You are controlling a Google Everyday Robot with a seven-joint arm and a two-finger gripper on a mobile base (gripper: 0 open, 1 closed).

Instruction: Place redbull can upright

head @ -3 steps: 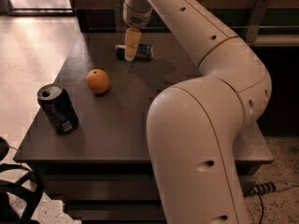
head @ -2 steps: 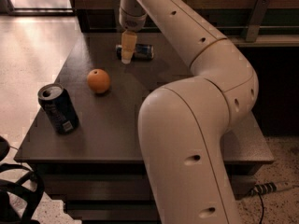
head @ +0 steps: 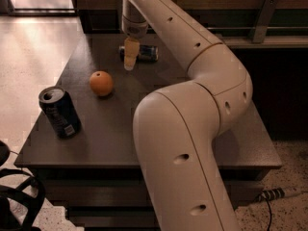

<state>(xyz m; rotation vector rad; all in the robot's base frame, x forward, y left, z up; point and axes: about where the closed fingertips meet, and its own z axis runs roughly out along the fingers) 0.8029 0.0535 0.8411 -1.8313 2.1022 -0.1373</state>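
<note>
The redbull can [head: 147, 53] lies on its side at the far middle of the dark table [head: 159, 76], a slim blue-and-silver can partly hidden behind my gripper. My gripper [head: 129, 61] points down right in front of the can's left end, its tip close to the table top. I cannot tell whether it touches the can.
An orange [head: 101, 83] sits left of centre. A wider dark navy can with a white label [head: 59, 112] stands upright near the front left corner. My large white arm [head: 192, 129] covers the table's right half. A dark ledge runs behind the table.
My gripper has shifted a little left and lower, towards the table in front of the can. The can, the orange and the navy can have not moved.
</note>
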